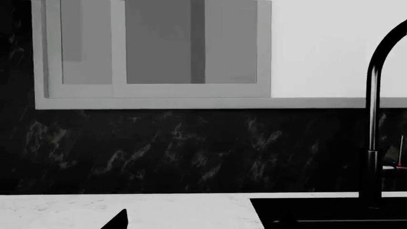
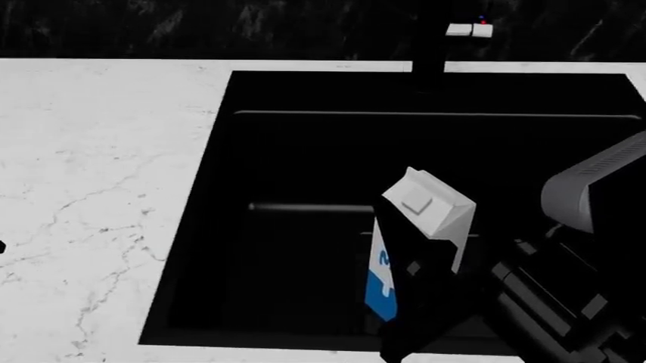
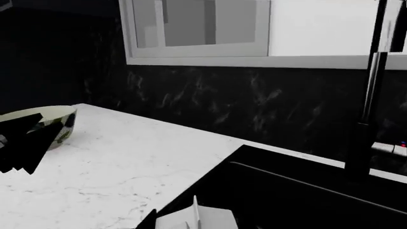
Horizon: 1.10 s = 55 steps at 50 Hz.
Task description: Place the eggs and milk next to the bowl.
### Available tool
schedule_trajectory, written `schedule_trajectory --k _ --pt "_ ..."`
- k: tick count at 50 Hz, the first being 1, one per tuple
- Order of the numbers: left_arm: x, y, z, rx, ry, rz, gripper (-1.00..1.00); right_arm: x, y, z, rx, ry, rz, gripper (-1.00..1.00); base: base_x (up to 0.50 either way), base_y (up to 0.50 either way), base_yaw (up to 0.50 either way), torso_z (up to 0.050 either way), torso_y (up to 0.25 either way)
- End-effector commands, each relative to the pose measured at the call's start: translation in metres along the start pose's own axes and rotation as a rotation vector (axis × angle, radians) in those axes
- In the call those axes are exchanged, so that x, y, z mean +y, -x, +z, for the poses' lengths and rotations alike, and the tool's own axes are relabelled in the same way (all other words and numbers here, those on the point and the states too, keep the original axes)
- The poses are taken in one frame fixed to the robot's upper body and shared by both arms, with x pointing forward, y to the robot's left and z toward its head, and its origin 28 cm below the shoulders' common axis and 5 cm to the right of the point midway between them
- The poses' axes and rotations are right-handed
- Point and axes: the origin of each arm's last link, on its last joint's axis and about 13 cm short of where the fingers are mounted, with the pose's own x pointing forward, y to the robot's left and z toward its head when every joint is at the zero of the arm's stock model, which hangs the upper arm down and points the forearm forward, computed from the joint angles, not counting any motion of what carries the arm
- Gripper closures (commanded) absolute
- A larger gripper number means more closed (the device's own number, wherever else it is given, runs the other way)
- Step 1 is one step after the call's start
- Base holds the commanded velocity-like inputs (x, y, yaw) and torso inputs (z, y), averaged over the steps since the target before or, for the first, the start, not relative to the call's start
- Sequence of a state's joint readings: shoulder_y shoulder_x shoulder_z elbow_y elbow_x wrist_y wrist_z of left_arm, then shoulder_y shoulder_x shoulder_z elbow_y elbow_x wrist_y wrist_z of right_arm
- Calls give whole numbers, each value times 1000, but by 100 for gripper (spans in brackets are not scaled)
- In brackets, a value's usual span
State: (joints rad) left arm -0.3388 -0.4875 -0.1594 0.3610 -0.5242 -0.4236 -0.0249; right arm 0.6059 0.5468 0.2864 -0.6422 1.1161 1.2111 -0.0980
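milk [image 2: 419, 227] carton shows blue lettering, mostly hidden, no text fully readable

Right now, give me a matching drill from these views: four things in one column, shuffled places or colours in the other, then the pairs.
Things:
1. milk carton
2. bowl
3. sink
4. faucet

Places or colours:
A. black basin set into the white marble counter
B. on the counter, away from the sink, seen only in the right wrist view
C. tall black curved pipe rising at the basin's back edge
D. white with a blue lower band, tilted, held over the basin by the right gripper

Pairs: 1-D, 2-B, 3-A, 4-C
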Motion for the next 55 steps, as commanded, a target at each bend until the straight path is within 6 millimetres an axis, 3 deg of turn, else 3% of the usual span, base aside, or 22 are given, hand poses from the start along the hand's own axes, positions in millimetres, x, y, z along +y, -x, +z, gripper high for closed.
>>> schedule_trajectory --k 1,55 --pt "0 2 0 1 9 -9 -100 0 3 6 -20 24 1 100 0 500 0 0 0" --pt "0 2 2 -7 10 -7 -100 1 4 8 -26 23 15 100 -1 500 0 1 1"
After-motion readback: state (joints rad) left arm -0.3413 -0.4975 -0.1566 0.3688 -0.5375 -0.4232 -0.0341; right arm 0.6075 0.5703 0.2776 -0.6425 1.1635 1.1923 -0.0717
